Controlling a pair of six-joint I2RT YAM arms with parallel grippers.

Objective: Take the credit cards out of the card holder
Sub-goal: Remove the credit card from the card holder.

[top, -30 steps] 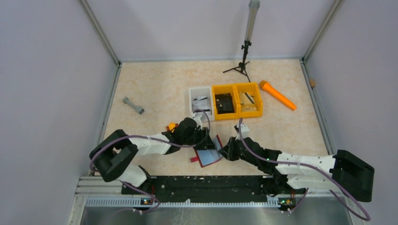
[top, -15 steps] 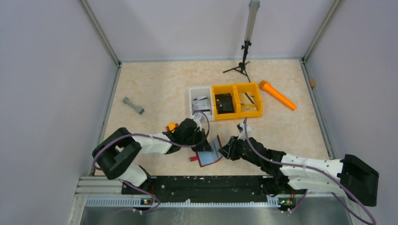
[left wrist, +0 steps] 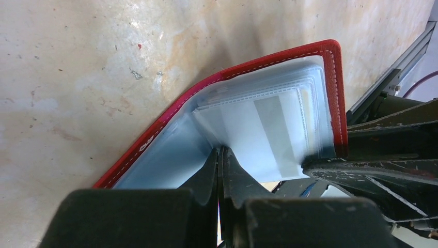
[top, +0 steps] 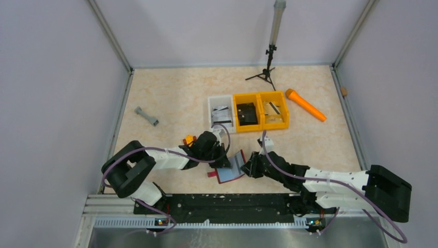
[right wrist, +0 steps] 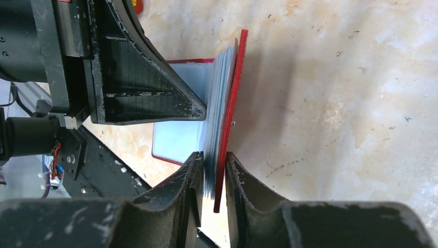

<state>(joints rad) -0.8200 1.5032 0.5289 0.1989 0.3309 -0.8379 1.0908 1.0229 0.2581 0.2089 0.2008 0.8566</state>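
My right gripper (right wrist: 212, 170) has its jaws around the raised flap of the card holder (right wrist: 235, 93) — I'd hold that firm. The left gripper (left wrist: 221, 155) has its jaws together at the credit cards (left wrist: 268, 134) — draw straight out, slowly.

Place: robot lab cell | signs: plain walls (top: 51, 103), mounting rail (top: 222, 221), tripod (top: 267, 72)
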